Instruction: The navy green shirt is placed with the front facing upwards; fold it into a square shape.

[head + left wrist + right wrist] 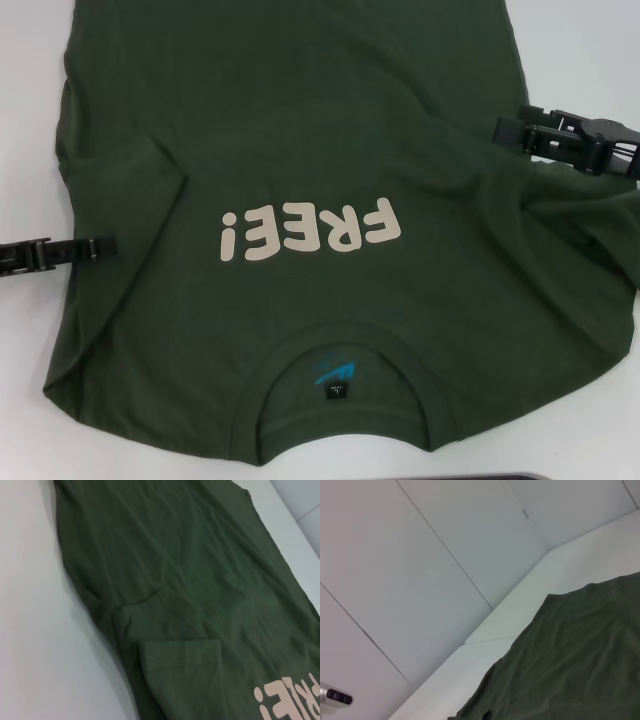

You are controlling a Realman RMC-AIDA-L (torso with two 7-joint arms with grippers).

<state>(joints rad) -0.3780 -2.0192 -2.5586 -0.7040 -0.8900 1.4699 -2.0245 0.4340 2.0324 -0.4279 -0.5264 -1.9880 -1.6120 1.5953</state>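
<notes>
The navy green shirt [320, 140] lies spread flat on the white table, front up, with the pale letters "FREE!" [310, 232] on the chest. Its ribbed collar [345, 372], with a blue logo and black tag inside, is at the near edge. The sleeve on the left side is folded in over the body [180, 652]. My left gripper [100, 245] is low at the shirt's left edge, level with the letters. Over the shirt's right edge, farther back, my right gripper [508, 122] stands open with nothing in it. The right wrist view shows mostly the wall and table, with part of the shirt at the lower right.
The white table [585, 50] shows bare past the shirt on the far right and at the left [30, 630]. A white wall of panels [420, 555] stands behind the table. A dark edge [560, 476] shows at the near right.
</notes>
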